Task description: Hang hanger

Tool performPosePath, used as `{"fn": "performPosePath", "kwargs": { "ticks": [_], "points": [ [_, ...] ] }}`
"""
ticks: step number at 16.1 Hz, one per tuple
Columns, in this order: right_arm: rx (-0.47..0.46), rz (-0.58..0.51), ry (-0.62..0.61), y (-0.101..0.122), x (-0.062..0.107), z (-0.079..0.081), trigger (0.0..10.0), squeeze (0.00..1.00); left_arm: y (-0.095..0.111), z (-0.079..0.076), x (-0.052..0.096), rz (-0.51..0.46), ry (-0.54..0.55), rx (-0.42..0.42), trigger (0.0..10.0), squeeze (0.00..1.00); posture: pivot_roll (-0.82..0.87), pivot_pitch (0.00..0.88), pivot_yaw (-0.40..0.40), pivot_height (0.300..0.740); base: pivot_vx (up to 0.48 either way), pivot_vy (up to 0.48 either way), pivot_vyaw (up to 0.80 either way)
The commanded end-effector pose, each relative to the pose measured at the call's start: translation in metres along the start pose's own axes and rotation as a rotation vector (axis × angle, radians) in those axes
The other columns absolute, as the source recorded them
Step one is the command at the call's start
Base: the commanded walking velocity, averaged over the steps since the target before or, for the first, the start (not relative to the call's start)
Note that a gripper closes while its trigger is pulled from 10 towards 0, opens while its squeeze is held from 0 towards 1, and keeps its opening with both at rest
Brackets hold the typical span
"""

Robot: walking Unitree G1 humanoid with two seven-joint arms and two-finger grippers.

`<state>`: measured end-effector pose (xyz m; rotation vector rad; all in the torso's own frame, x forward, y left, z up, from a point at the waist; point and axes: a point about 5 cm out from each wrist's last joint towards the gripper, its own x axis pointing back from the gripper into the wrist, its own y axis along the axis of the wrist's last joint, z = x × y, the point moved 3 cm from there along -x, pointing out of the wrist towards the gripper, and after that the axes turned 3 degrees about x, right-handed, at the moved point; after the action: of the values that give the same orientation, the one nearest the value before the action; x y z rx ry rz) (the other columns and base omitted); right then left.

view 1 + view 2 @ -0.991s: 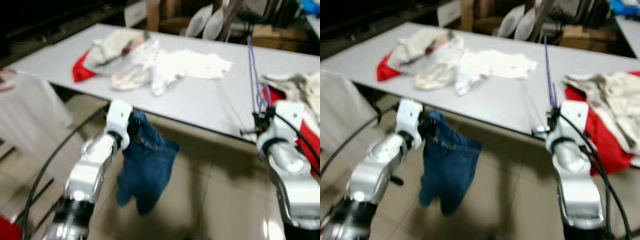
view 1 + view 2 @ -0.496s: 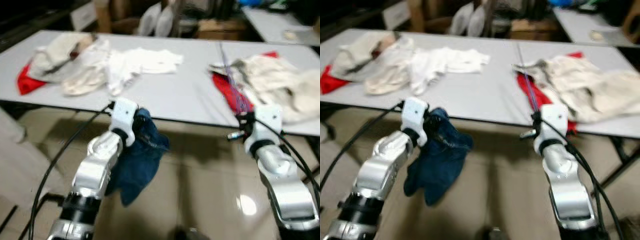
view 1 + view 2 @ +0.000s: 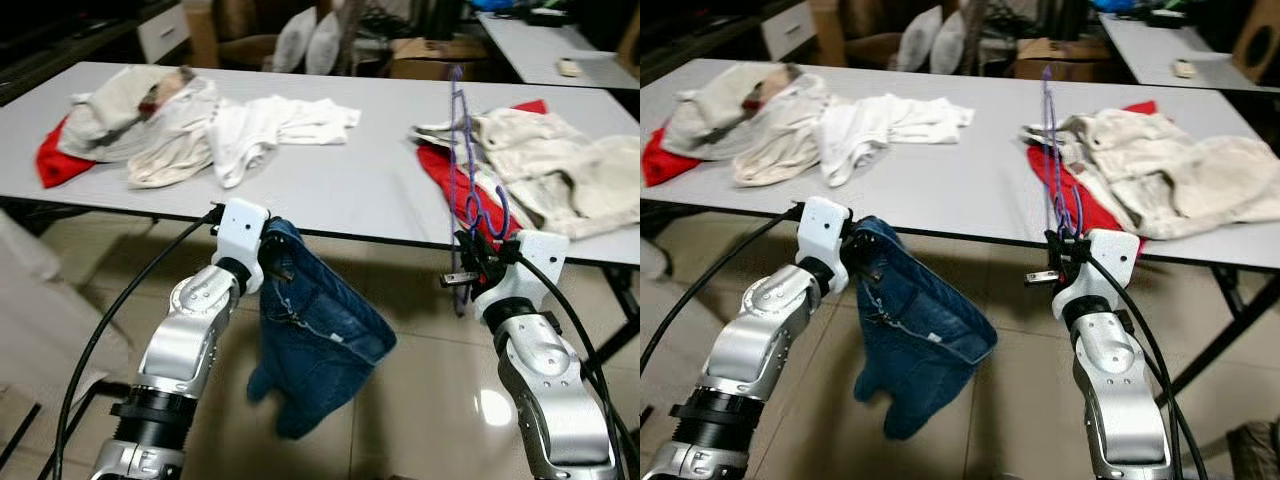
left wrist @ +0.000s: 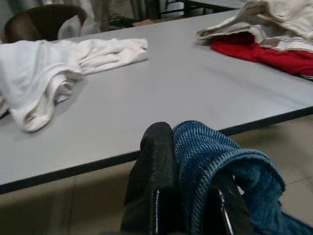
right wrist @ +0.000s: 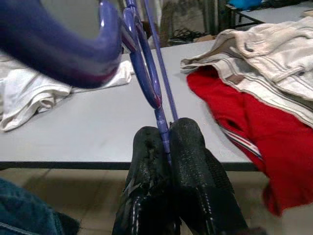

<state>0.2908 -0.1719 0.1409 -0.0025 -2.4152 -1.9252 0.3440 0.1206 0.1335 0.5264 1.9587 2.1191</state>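
Note:
A purple plastic hanger (image 3: 463, 150) stands upright in my right gripper (image 3: 478, 247), which is shut on its thin bar (image 5: 163, 134) just in front of the table's near edge. The hook (image 5: 58, 54) curves close to the right wrist camera. My left gripper (image 3: 272, 252) is shut on a pair of blue jeans (image 3: 315, 345) that hangs down over the floor below the table edge. In the left wrist view the denim (image 4: 215, 156) is pinched between the black fingers (image 4: 154, 171).
A long grey table (image 3: 370, 175) runs across in front of me. White and beige clothes with a red piece (image 3: 170, 120) lie at its left, beige and red clothes (image 3: 540, 170) at its right. Tiled floor lies below; chairs and boxes stand behind the table.
The camera has swung, so the table has shifted in the picture. The jeans hang lower and more spread out than before. Both grippers keep their hold.

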Motion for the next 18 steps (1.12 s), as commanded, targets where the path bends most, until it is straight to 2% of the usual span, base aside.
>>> {"fn": "performPosePath", "kwargs": {
  "ticks": [1,3,9,12,14,18],
  "points": [
    [0.024,0.001,-0.008,-0.001,0.001,-0.004,10.0,0.00,0.001,0.004,0.001,-0.012,0.007,-0.009,10.0,0.00,-0.11,0.000,0.039,0.740,0.000,0.000,0.00],
    [0.065,-0.019,-0.017,-0.002,0.000,-0.007,10.0,0.00,0.000,0.004,0.000,-0.010,0.010,-0.015,10.0,0.00,-0.11,0.000,0.039,0.740,0.000,0.000,0.00],
    [-0.001,-0.014,-0.015,-0.013,0.002,-0.002,10.0,0.00,-0.002,0.004,0.003,-0.007,0.010,-0.016,10.0,0.00,-0.10,0.000,0.026,0.740,0.000,0.000,0.00],
    [0.017,-0.007,-0.014,-0.016,0.003,-0.003,10.0,0.00,0.001,0.001,0.002,-0.027,0.004,-0.005,10.0,0.00,-0.10,0.000,0.026,0.740,0.000,0.000,0.00],
    [0.065,-0.010,0.008,-0.016,0.002,-0.003,10.0,0.00,0.005,-0.001,0.001,-0.051,0.000,0.010,10.0,0.00,-0.10,0.000,0.024,0.740,0.000,0.000,0.00],
    [0.060,-0.013,0.022,-0.011,0.001,-0.003,10.0,0.00,0.008,-0.003,0.001,-0.070,0.001,-0.009,10.0,0.00,-0.10,0.000,0.021,0.740,0.000,0.000,-0.17]
  ]
}}
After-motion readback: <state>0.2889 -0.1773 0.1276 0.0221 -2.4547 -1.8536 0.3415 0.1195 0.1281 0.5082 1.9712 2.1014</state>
